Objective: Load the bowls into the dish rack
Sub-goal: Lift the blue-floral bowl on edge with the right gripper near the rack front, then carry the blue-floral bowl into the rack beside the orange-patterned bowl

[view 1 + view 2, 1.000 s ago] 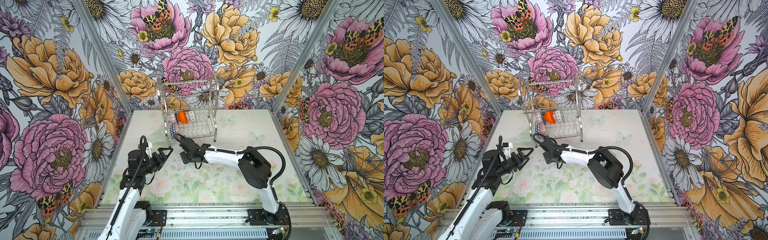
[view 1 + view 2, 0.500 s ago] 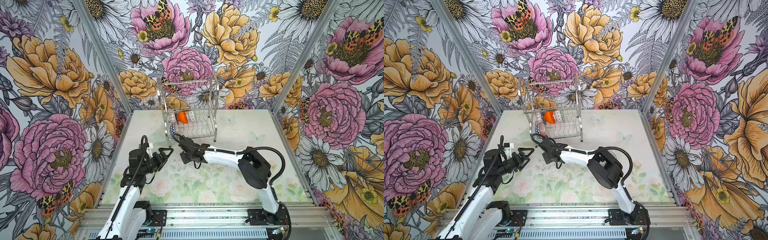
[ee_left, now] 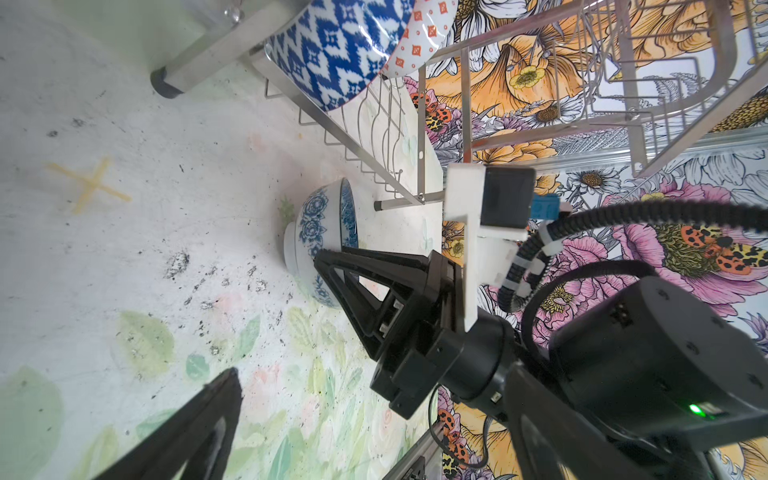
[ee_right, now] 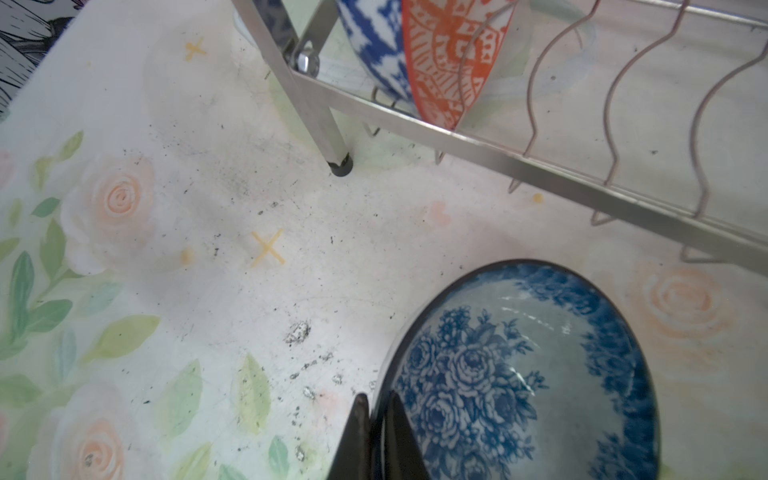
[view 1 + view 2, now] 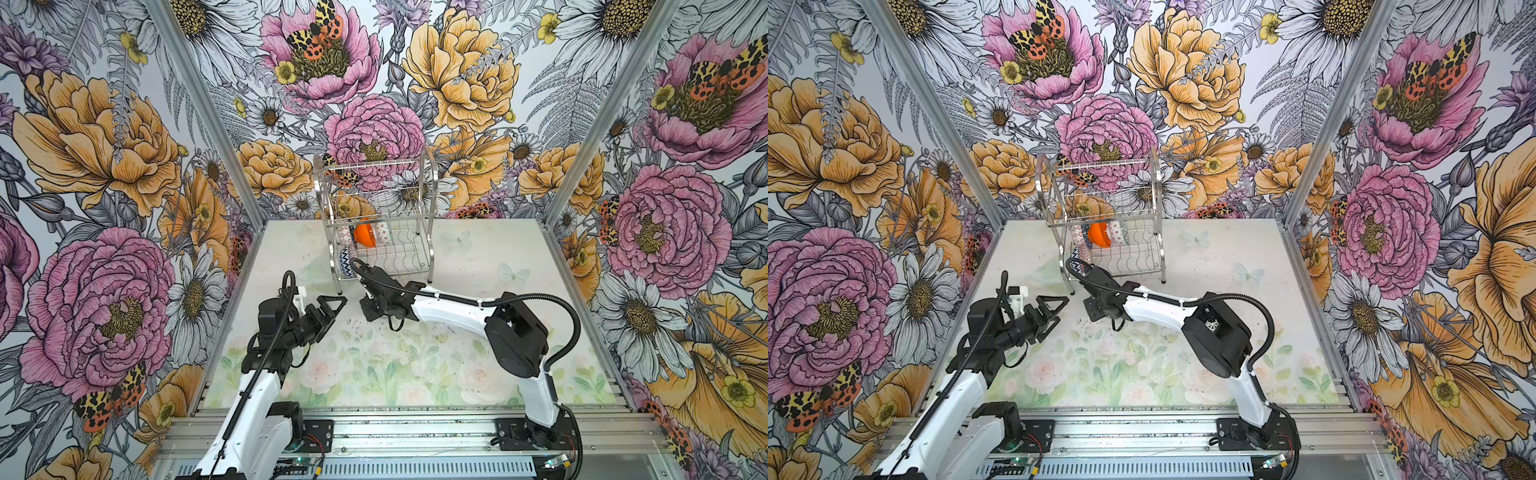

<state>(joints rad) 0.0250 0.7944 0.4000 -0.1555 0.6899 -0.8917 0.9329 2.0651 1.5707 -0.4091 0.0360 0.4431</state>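
Since a second ago my right gripper (image 4: 376,409) has drawn its fingers together, and they now pinch the rim of the blue-white floral bowl (image 4: 519,374), one finger inside the bowl and one outside. Neither arm has shifted much otherwise.

That bowl is being lifted upright, its foot just off the table (image 5: 478,257), just in front of the dish rack (image 5: 429,232), near its front left leg. In both top views the wrist hides it.

From its base on the right of the rail, the right arm rises to the elbow. Its forearm then stretches low across the middle to the left, with the wrist tipped down at the bowl.

The left arm stands up from its base and bends forward. My left gripper (image 5: 334,309) hovers above the table with its fingers spread wide and nothing between them. It is close beside the right gripper but apart from it.

The navy-white zigzag bowl (image 4: 374,41) and the orange-red patterned bowl (image 4: 449,58) stand on edge side by side in the lower shelf's slots. The plain orange bowl (image 5: 365,236) stands further back in the rack.
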